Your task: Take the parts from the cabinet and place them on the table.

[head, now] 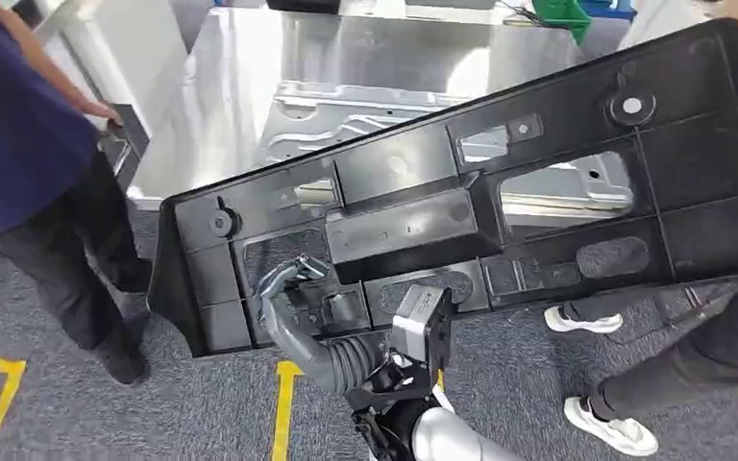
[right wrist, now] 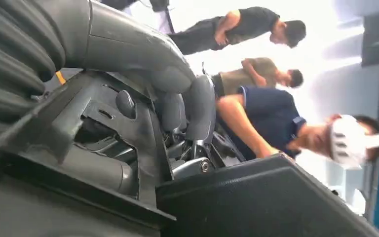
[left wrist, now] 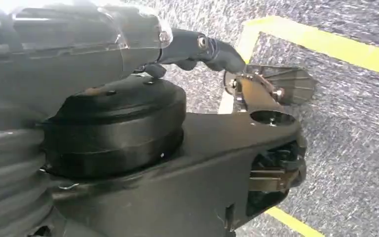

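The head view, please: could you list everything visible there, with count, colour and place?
Black plastic panel: one, black, held tilted in front of the table, higher at its right end.
Table: one, shiny metal, behind the panel.
Stamped metal sheet: one, silver, lying on the table, partly hidden by the panel.
Bin: one, green, at the table's far edge.
Floor tape: yellow lines on grey carpet.
People: one in dark blue at left; white shoes at right.
Right hand: one, grey and silver, grips the panel's lower edge.
Left hand: dark fingers above the carpet, in the left wrist view.
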Controlling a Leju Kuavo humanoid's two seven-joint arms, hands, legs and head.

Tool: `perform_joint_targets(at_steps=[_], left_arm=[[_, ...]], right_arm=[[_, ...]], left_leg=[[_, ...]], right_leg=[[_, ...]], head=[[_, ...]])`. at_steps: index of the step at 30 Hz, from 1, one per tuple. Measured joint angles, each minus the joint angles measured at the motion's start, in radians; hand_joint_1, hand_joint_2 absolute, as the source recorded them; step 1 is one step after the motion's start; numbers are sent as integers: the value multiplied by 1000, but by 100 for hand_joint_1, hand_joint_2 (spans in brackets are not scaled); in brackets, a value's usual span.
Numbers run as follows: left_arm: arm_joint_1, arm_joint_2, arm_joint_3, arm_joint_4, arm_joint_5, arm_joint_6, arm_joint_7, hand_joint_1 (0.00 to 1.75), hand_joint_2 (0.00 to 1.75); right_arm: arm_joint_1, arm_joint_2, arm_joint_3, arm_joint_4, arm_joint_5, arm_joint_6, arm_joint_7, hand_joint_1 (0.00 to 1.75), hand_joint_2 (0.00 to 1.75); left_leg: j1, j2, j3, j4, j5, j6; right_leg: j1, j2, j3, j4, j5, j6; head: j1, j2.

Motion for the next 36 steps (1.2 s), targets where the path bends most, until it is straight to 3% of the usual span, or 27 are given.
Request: perform_joint_targets(at_steps=[1, 2, 4, 5, 6, 9, 10, 11, 12, 13, 14, 15, 16, 17, 18, 20, 23, 24, 25, 27, 28, 29, 30, 31, 34, 35, 36], left_arm=[[-1, 0, 0, 0, 1, 0, 2, 0, 175], [-3, 0, 0, 0, 3, 0, 3, 0, 175], [-4, -2, 0, 0, 13, -3, 3, 0, 175], [-3, -2, 0, 0, 20, -3, 3, 0, 175], [-3, -2, 0, 0, 29, -5, 3, 0, 175], [-3, -2, 0, 0, 57, -13, -1, 0, 175], [-2, -7, 0, 0, 63, -19, -2, 0, 175], [-2, -7, 1, 1, 70, -22, -2, 0, 175], [-1, -10, 1, 0, 71, -25, -2, 0, 175], [-1, -8, 1, 0, 72, -26, -1, 0, 175], [0, -7, 1, 0, 72, -29, 4, 0, 175], [1, -5, 1, 0, 73, -30, 6, 0, 175], [3, -4, 1, 0, 75, -31, 7, 0, 175], [3, -3, 1, 0, 77, -32, 7, 0, 175], [2, -2, 1, 0, 79, -33, 7, 0, 175], [3, 0, 1, 0, 82, -34, 7, 0, 175], [3, 3, 1, 0, 93, -34, 3, 0, 175], [3, 5, 1, 0, 102, -34, -5, 0, 175], [3, 7, 1, 0, 107, -33, -12, 0, 175], [4, 12, 4, 0, 129, -36, -30, 0, 175], [4, 15, 9, 0, 138, -40, -36, 0, 175], [5, 23, 13, 1, 145, -41, -39, 0, 175], [7, 36, 18, 2, 155, -41, -40, 0, 175], [7, 39, 19, 2, 159, -40, -39, 0, 175], [13, 56, 26, 3, 161, -27, -29, 0, 175], [10, 64, 26, 4, 161, -26, -29, 0, 175], [10, 64, 27, 4, 160, -27, -33, 0, 175]], right_arm=[[1, 0, 2, 0, -5, 0, -3, 175, 175], [1, -1, 3, 2, -14, 0, -5, 175, 175], [5, -2, 5, 9, -23, 0, -12, 175, 175], [8, -3, 6, 13, -25, 0, -16, 175, 175], [12, -5, 6, 16, -25, -3, -19, 175, 175], [13, -8, 6, 18, -21, -17, -29, 175, 175], [13, -10, 5, 16, -16, -25, -31, 175, 175], [13, -11, 4, 16, -10, -35, -32, 175, 175], [16, -12, 3, 16, -9, -42, -33, 175, 175], [22, -14, -3, 13, -10, -48, -33, 175, 175], [32, -17, -10, 8, -10, -53, -33, 175, 175], [39, -20, -20, 2, -11, -58, -33, 175, 175], [40, -25, -26, -3, -12, -61, -33, 175, 175], [40, -27, -31, -7, -13, -65, -33, 175, 175], [44, -31, -41, -16, -13, -70, -30, 175, 175], [56, -44, -58, -35, -13, -76, -29, 175, 175], [67, -65, -79, -51, -11, -99, -21, 175, 175], [78, -76, -90, -59, -12, -119, -21, 175, 175], [85, -86, -103, -68, -13, -136, -20, 175, 175], [88, -113, -142, -95, -24, -167, -21, 175, 175], [89, -122, -162, -108, -34, -178, -26, 175, 175], [95, -128, -176, -119, -47, -189, -34, 175, 175], [105, -136, -200, -134, -68, -201, -48, 175, 175], [116, -141, -221, -147, -82, -209, -54, 175, 175], [133, -160, -271, -184, -85, -219, -77, 175, 175], [143, -164, -285, -197, -82, -224, -84, 175, 175], [151, -168, -298, -209, -81, -232, -89, 175, 175]], left_leg=[[-1, -11, 1, 0, -1, 3], [-2, -22, 1, 0, -3, 5], [-10, -43, 2, 0, -7, 13], [-14, -55, 5, 0, -8, 15], [-19, -65, 10, 0, -10, 18], [-34, -87, 28, -2, -14, 25], [-28, -88, 30, -5, -14, 25], [-33, -94, 29, -4, -13, 23], [-28, -90, 26, -7, -10, 16], [-33, -90, 27, -5, -31, 35], [-33, -82, 28, -5, -18, 40], [-33, -79, 32, -8, -20, 34], [-34, -77, 35, -8, -20, 33], [-39, -77, 39, -13, -23, 46], [-40, -74, 51, -36, -14, 55], [-30, -66, 81, -92, 15, 52], [-29, -49, 84, -97, 16, 49], [-28, -45, 84, -96, 14, 47], [-26, -40, 84, -94, 11, 42], [-18, -27, 85, -85, 2, 29], [-15, -19, 86, -75, -5, 19], [-19, -11, 85, -69, -12, 10], [-24, -4, 86, -55, -20, 3], [-24, 9, 88, -60, -20, -1], [-18, 44, 98, -59, -38, -19], [-9, -31, 93, -31, -67, -23], [-9, -60, 65, 32, -107, -23]], right_leg=[[3, 34, -24, 50, -36, -1], [6, 50, -65, 133, -79, -2], [13, 56, -158, 297, -135, -8], [17, 56, -188, 336, -133, -15], [23, 57, -193, 319, -98, -27], [49, 59, -130, 118, 52, -75], [67, 55, -104, 56, 67, -109], [67, 46, -107, 37, 71, -110], [72, 53, -109, 34, 75, -106], [69, 57, -106, 21, 77, -55], [64, 62, -104, 20, 79, -17], [65, 64, -102, 20, 79, -47], [63, 66, -100, 17, 79, -50], [58, 68, -97, 9, 85, -34], [58, 75, -90, -9, 92, -28], [57, 74, -88, 14, 71, -20], [40, 73, -193, 222, -38, -2], [33, 72, -219, 263, -44, 4], [27, 70, -219, 254, -25, 10], [16, 54, -167, 124, 68, 23], [11, 21, -129, 35, 114, 29], [11, -37, -119, 6, 115, 25], [10, -31, -126, -2, 127, 13], [13, -10, -129, 8, 123, -3], [11, 36, -132, 9, 128, -26], [9, 45, -131, 8, 129, -31], [9, 55, -131, 8, 128, -36]], head=[[4, 0], [13, 0], [29, 0], [37, 0], [43, 0], [57, 0], [55, 0], [39, 0], [46, 0], [51, 0], [49, 0], [42, 0], [40, 0], [35, 0], [31, 0], [25, 0], [36, 0], [36, 0], [36, 0], [42, 0], [45, 0], [52, 0], [59, 0], [48, 0], [33, 0], [21, 0], [12, 0]])
